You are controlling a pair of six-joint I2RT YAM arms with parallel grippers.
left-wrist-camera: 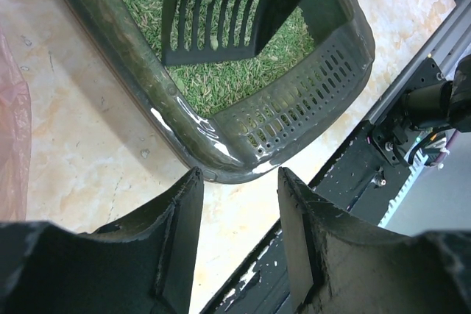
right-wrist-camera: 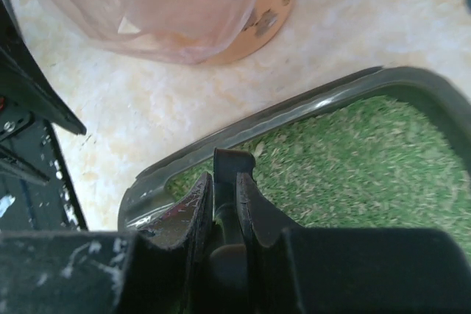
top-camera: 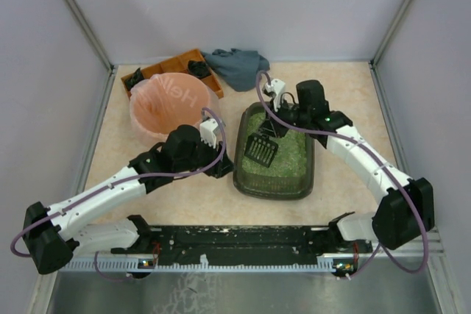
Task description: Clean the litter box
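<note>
The right gripper (right-wrist-camera: 224, 190) is pinched tight on the handle of the scoop (top-camera: 260, 149), whose slotted blade hangs just ahead of it over the granules in the litter box (top-camera: 274, 192). The left gripper (left-wrist-camera: 239, 185) is half spread and holds nothing, with the box's corner just beyond its fingers. The bin (top-camera: 165, 101) sits past that arm. The scoop looks empty, so sifting and dumping seem largely undone.
</note>
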